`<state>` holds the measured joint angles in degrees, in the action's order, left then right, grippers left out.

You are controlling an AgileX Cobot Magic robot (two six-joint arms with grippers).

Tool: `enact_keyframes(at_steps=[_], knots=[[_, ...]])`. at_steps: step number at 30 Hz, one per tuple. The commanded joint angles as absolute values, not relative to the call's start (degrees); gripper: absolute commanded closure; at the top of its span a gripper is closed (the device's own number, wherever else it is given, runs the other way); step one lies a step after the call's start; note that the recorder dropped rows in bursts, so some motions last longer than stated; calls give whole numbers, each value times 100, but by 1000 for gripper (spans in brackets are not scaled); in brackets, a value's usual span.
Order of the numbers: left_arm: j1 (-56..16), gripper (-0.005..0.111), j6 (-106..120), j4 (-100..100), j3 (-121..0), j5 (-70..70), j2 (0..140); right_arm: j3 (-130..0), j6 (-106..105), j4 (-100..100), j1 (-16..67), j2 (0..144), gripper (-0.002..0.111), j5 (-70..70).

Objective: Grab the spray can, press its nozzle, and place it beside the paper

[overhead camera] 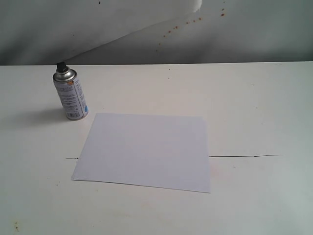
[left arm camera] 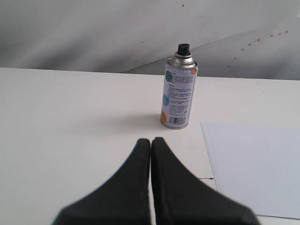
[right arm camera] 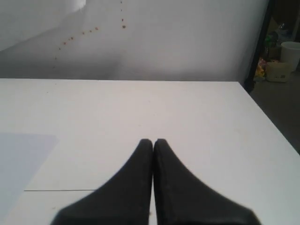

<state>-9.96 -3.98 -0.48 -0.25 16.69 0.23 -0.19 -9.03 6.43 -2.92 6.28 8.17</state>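
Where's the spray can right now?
In the exterior view the spray can stands upright at left, just beyond the far-left corner of the paper.

Exterior camera looked down across the desk (overhead camera: 254, 98) toward its far edge; both low wrist cameras faced likewise, sharing the paper (overhead camera: 146, 152).

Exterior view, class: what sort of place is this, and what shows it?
Probably a robot test bench, not a home: a plain white table, a spotted grey backdrop, and just a spray can and paper laid out.
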Motion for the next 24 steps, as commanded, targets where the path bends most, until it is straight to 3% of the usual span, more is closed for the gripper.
enact_keyframes(at_steps=[1, 7, 24], knots=[[-1024, 105, -400, -50, 0, 1627, 0, 0, -890, 510, -348, 139, 108, 1061], [-1024, 105, -400, -50, 0, 1627, 0, 0, -890, 492, -885, 0, 108, 1454], [-1024, 105, -400, -50, 0, 1627, 0, 0, -890, 517, -679, 0, 108, 1973]])
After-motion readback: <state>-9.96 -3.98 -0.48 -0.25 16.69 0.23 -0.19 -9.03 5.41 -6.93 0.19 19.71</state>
